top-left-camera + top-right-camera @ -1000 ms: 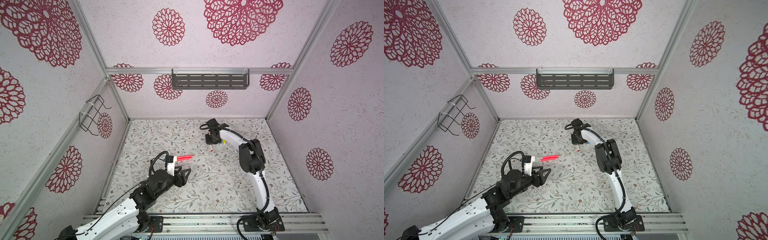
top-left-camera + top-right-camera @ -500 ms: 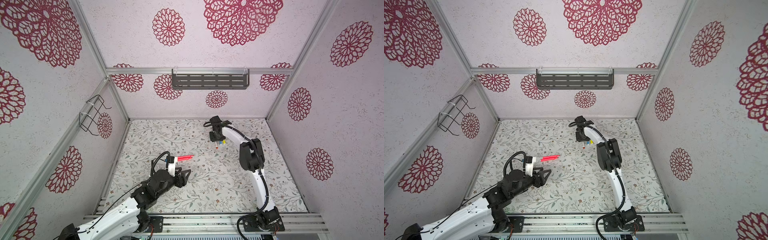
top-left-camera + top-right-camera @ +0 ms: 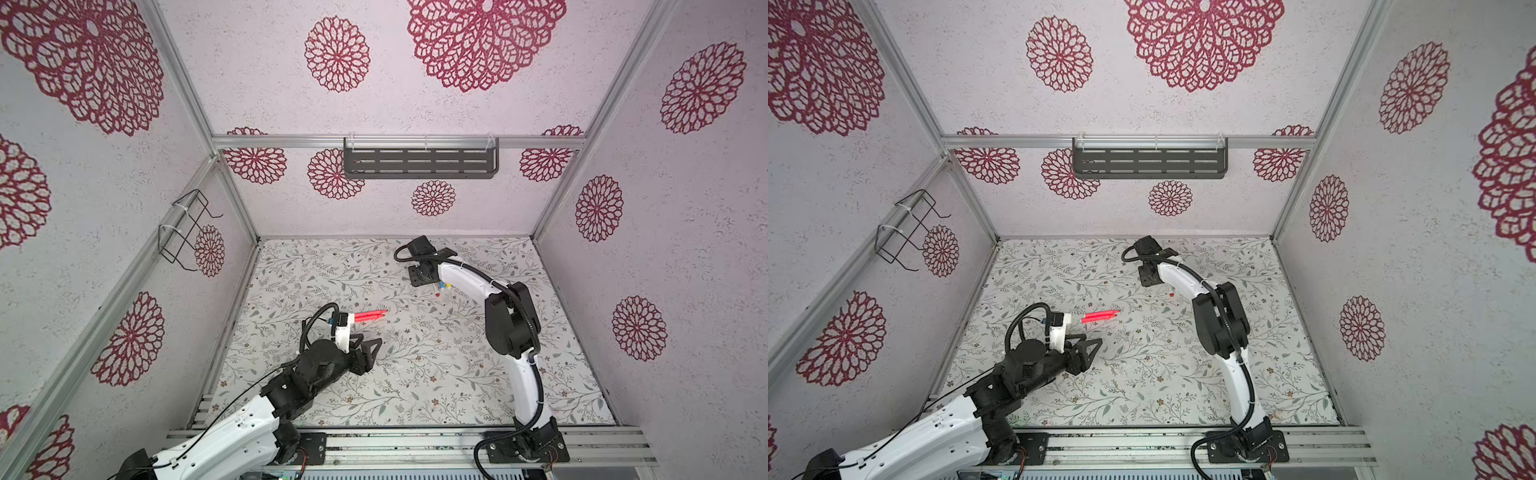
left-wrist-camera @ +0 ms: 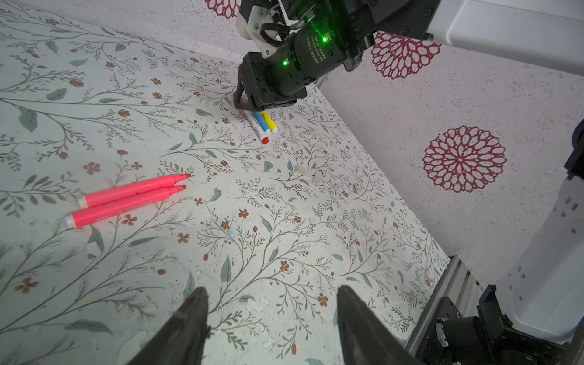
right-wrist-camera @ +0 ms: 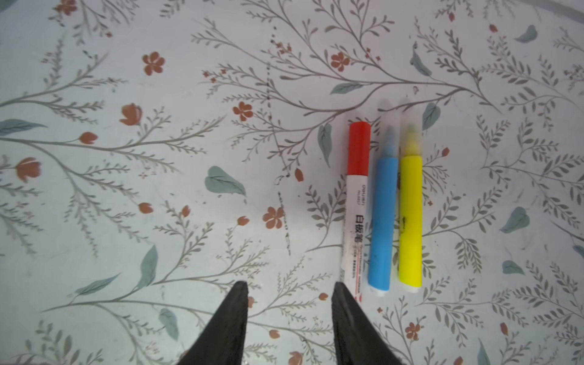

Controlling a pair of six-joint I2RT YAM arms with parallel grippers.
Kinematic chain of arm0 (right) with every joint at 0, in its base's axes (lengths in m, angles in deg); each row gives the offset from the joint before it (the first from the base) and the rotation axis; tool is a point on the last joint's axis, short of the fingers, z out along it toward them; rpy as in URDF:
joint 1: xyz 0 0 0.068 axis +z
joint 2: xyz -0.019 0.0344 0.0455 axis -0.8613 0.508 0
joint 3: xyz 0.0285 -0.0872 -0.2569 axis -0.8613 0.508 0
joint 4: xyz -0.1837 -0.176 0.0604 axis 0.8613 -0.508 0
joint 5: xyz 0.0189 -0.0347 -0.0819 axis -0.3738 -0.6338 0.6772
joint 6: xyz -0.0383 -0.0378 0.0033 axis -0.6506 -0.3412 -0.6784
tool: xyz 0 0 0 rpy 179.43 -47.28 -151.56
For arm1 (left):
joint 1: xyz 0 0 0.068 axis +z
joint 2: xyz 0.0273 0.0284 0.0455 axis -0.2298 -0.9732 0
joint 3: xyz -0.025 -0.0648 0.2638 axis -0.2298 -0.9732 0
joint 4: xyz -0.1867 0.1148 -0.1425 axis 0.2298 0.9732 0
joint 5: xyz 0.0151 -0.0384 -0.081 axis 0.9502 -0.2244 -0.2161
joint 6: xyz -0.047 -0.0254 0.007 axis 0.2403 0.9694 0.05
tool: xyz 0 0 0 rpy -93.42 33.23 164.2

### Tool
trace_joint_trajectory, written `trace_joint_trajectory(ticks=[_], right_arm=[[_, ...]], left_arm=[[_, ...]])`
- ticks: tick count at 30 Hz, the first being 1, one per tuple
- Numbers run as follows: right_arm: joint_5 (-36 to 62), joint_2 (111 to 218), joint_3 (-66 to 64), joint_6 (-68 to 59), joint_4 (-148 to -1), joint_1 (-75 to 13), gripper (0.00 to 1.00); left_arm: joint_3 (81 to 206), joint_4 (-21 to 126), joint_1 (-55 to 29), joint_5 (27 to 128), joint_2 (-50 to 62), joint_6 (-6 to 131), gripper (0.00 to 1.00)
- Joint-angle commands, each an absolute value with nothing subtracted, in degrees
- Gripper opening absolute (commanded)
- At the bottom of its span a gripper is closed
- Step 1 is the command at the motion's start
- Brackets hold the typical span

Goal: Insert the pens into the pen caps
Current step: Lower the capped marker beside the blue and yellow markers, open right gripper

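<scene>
Well, the right gripper (image 5: 289, 284) hangs low over the floral table (image 5: 126, 189) with its jaws parted and nothing between them. Three pens lie in a tight row just beside it, outside the gap. Nearest is the white pen (image 5: 354, 221), wearing the red cap (image 5: 359, 148); its tail end sits right at one fingertip (image 5: 339, 289), though I cannot tell whether they touch. The blue pen (image 5: 383, 221) lies against the white one, on the side away from that gripper. The yellow pen (image 5: 410, 218) lies against the blue, farthest out. Both of those have clear caps (image 5: 388, 126) over their tips. All three point straight away from that gripper.

Two pink pens (image 4: 126, 192) lie side by side, uncapped, well apart from the right gripper. Two loose clear caps (image 4: 302, 170) rest close together, also apart from it. The left gripper (image 4: 272, 290) hovers far from the right one, jaws spread wide and empty.
</scene>
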State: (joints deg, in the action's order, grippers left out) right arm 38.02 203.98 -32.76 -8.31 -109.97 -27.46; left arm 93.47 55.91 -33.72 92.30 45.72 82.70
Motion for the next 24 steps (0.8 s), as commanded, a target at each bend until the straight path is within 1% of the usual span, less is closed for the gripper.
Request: trace_joint_trajectory(ticks=[1,5,14,24], right_arm=[[38.84,201.83,-33.06,-8.76,-110.50,-28.17,0.45],[37.28,203.60,-34.35,-8.85,-111.13,-28.26,0.45],[32.94,212.53,-43.99,-9.12,-116.09,-29.76,0.47],[33.13,217.38,-48.51,-8.36,-118.46,-30.62,0.47]], left_arm=[[93.12,55.72,-34.18,92.70,46.97,83.30,0.66],[93.03,56.18,-34.21,92.94,47.26,83.39,0.66],[93.20,56.42,-34.26,93.14,47.34,83.22,0.67],[93.31,55.97,-34.23,93.66,46.21,82.48,0.67]])
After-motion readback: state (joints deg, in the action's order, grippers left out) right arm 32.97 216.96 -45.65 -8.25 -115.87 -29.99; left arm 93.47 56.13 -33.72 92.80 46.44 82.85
